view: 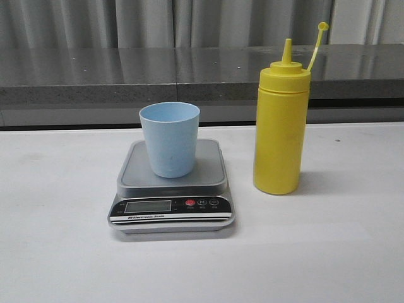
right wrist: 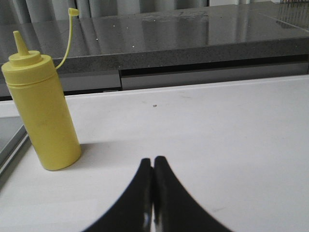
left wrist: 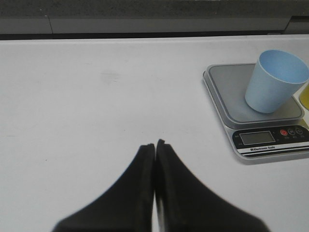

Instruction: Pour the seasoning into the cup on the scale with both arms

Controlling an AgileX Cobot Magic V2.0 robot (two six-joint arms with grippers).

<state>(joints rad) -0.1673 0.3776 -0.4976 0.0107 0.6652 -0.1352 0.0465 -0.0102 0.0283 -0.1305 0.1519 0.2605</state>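
The yellow seasoning bottle (view: 281,123) stands upright on the white table, right of the scale, its cap open and sticking up on its tether. The pale blue cup (view: 169,139) stands upright on the silver scale (view: 208,158). Neither arm shows in the front view. My left gripper (left wrist: 155,143) is shut and empty over bare table, with the cup (left wrist: 275,81) and scale (left wrist: 227,87) off to one side. My right gripper (right wrist: 153,159) is shut and empty, with the bottle (right wrist: 41,111) standing apart from it.
A grey stone ledge (view: 126,76) runs along the back of the table, with a curtain behind it. The scale's display (view: 148,206) and red button (view: 190,202) face the front.
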